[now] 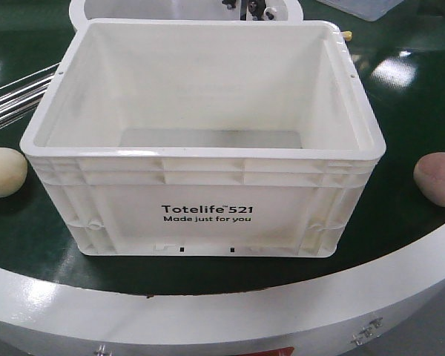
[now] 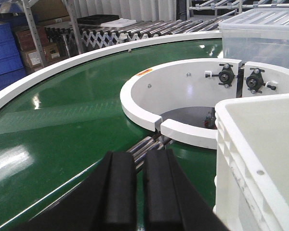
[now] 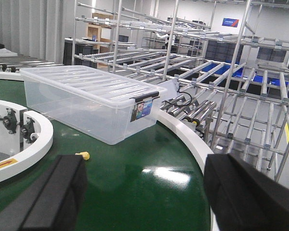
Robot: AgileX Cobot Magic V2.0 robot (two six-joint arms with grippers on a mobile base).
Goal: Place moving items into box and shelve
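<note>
Green belt [image 1: 419,93] has empty box [image 1: 119,211] sat btwn cream bun [image 1: 3,172] & pink bun [image 1: 438,178], prob so each arm takes one; left gripper [image 2: 139,161] closed on nothing, right gripper [image 3: 144,185] wide open, empty.

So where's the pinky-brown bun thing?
In the front view the pinkish-brown lump lies on the green belt at the right edge, just right of the white box and outside it.
</note>
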